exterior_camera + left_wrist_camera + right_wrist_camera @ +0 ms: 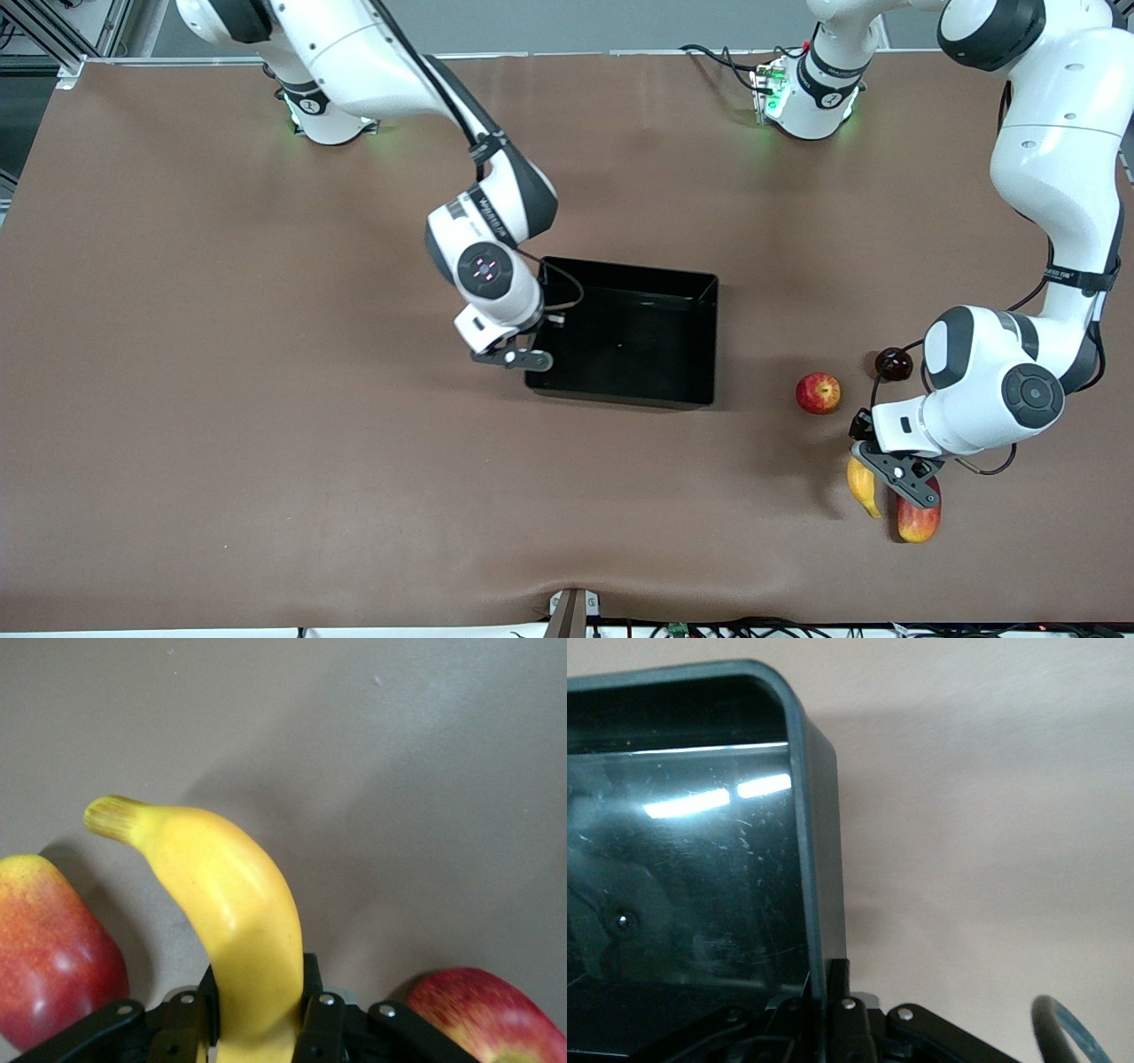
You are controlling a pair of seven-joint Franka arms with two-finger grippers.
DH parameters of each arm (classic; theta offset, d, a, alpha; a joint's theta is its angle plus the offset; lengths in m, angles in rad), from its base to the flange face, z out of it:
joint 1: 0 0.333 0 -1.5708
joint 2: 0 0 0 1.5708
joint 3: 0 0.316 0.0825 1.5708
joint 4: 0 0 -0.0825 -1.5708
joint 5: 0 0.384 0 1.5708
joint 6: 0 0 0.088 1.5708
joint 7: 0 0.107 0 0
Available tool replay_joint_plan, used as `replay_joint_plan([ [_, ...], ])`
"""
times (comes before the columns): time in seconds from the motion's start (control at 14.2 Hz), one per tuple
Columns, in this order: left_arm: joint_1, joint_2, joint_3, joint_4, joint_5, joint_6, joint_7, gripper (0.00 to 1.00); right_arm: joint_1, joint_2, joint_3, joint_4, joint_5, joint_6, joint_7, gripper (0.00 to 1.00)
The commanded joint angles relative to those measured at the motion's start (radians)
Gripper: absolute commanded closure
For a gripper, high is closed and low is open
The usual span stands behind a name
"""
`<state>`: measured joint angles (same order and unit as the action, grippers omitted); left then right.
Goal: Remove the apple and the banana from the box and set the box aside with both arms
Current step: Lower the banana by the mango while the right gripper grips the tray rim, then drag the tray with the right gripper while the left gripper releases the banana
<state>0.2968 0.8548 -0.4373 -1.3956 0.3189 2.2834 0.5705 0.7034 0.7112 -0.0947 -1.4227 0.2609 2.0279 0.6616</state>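
The black box [638, 337] sits mid-table and has nothing in it. My right gripper [530, 356] is shut on the box wall at the right arm's end; the right wrist view shows that wall [815, 895] pinched between the fingers of the right gripper [827, 988]. My left gripper [893, 471] is shut on the yellow banana [863, 487] low at the table, toward the left arm's end. In the left wrist view the banana [226, 904] runs out from between the fingers [323, 1010]. The red apple with yellow blotches [818, 392] lies on the table between box and banana, and shows in the left wrist view [487, 1014].
An oblong red-yellow mango [920, 518] lies right beside the banana, also in the left wrist view [53, 948]. A dark red round fruit [894, 363] sits farther from the front camera, by the left arm's wrist. Brown table [266, 399] stretches wide at the right arm's end.
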Motion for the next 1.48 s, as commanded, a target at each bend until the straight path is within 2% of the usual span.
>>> replay_joint_plan([
  [0.0, -0.015, 0.056, 0.005, 0.026, -0.006, 0.085, -0.018, 1.00, -0.077, -0.031, 0.015, 0.071, 0.029, -0.119, -0.019, 1.00],
  [0.14, -0.019, 0.076, 0.011, 0.026, -0.006, 0.096, -0.075, 1.00, -0.142, -0.087, 0.009, 0.062, 0.096, -0.200, -0.106, 1.00],
  [0.28, -0.019, 0.082, 0.012, 0.023, -0.011, 0.114, -0.151, 1.00, -0.229, -0.139, 0.007, 0.061, 0.104, -0.322, -0.219, 1.00],
  [0.35, -0.030, 0.076, 0.011, 0.023, -0.004, 0.113, -0.228, 1.00, -0.257, -0.172, 0.004, 0.047, 0.097, -0.357, -0.214, 1.00],
  [0.42, -0.044, 0.069, 0.012, 0.021, -0.003, 0.105, -0.288, 0.85, -0.268, -0.206, -0.002, 0.022, 0.078, -0.376, -0.217, 1.00],
  [0.56, -0.039, 0.061, 0.014, 0.020, 0.005, 0.102, -0.302, 0.00, -0.306, -0.278, -0.031, -0.048, 0.013, -0.390, -0.227, 1.00],
  [0.7, -0.033, 0.038, 0.011, 0.020, 0.023, 0.087, -0.296, 0.00, -0.372, -0.317, -0.033, -0.111, -0.035, -0.393, -0.247, 1.00],
  [0.92, -0.033, -0.029, 0.005, 0.024, 0.011, 0.007, -0.302, 0.00, -0.482, -0.337, -0.034, -0.153, -0.042, -0.393, -0.419, 1.00],
  [1.13, -0.024, -0.132, -0.003, 0.026, -0.023, -0.149, -0.331, 0.00, -0.591, -0.335, -0.034, -0.174, -0.118, -0.382, -0.606, 1.00],
  [1.27, -0.021, -0.233, 0.006, 0.023, -0.111, -0.214, -0.409, 0.00, -0.654, -0.331, -0.034, -0.205, -0.124, -0.367, -0.655, 1.00],
  [1.41, -0.013, -0.324, 0.008, 0.018, -0.144, -0.318, -0.522, 0.00, -0.711, -0.326, -0.034, -0.257, -0.127, -0.303, -0.750, 1.00],
])
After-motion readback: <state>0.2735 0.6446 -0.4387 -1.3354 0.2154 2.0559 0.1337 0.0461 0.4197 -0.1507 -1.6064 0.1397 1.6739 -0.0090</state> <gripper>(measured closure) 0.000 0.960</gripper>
